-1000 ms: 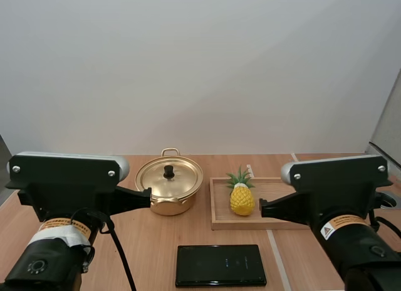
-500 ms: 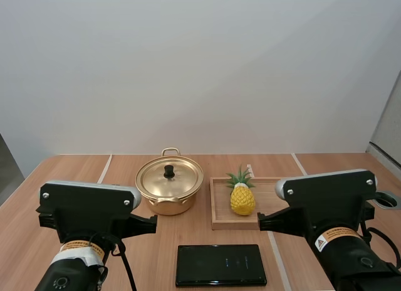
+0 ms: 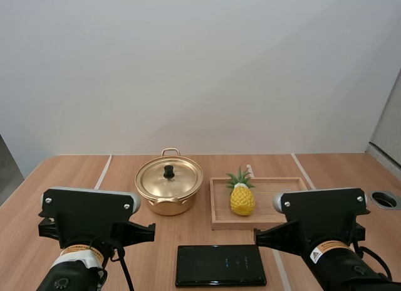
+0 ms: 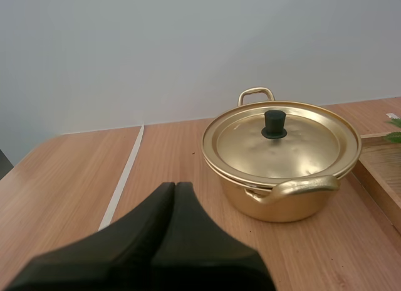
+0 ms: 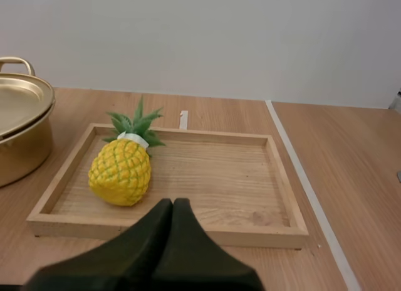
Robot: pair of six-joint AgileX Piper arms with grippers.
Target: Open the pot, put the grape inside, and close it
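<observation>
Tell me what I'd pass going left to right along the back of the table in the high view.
pot, lid on → pineapple at the left end of the wooden tray → the tray's bare right part → round hole in the tabletop.

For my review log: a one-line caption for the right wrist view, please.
Shut right gripper before a pineapple in the wooden tray, pot beside it.
</observation>
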